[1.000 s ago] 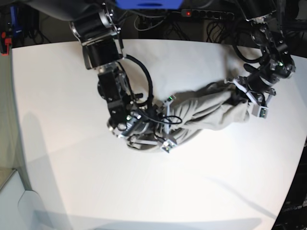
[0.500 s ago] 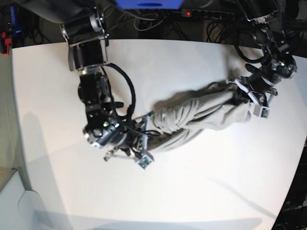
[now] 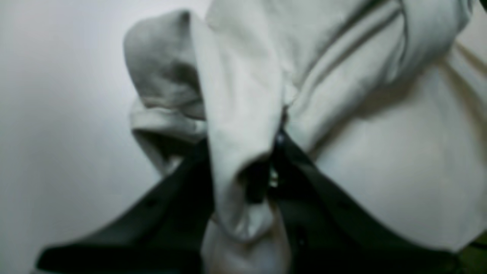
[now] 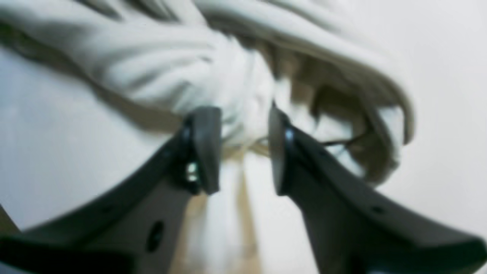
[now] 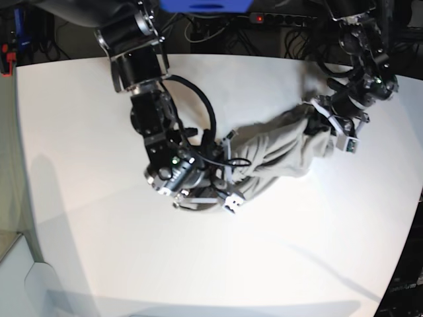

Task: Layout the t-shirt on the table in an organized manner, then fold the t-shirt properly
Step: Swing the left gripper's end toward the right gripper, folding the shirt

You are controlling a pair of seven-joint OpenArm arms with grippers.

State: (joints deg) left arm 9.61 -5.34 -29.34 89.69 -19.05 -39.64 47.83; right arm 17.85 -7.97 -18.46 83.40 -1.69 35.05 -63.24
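The grey-beige t-shirt lies bunched into a twisted rope across the white table, stretched between both arms. My left gripper is at the shirt's right end. In the left wrist view it is shut on a fold of the shirt. My right gripper is at the shirt's left end. The right wrist view shows it open, with crumpled shirt cloth sitting at and between the fingertips.
A power strip and cables run behind the table's far edge, beside a blue object. The table's right edge curves close to the left arm. Bare white tabletop spreads in front of the shirt.
The right arm swung left pulling the shirt's end, then came back to the right, and its jaws have parted. The left gripper shifted slightly up and left, still holding the cloth.
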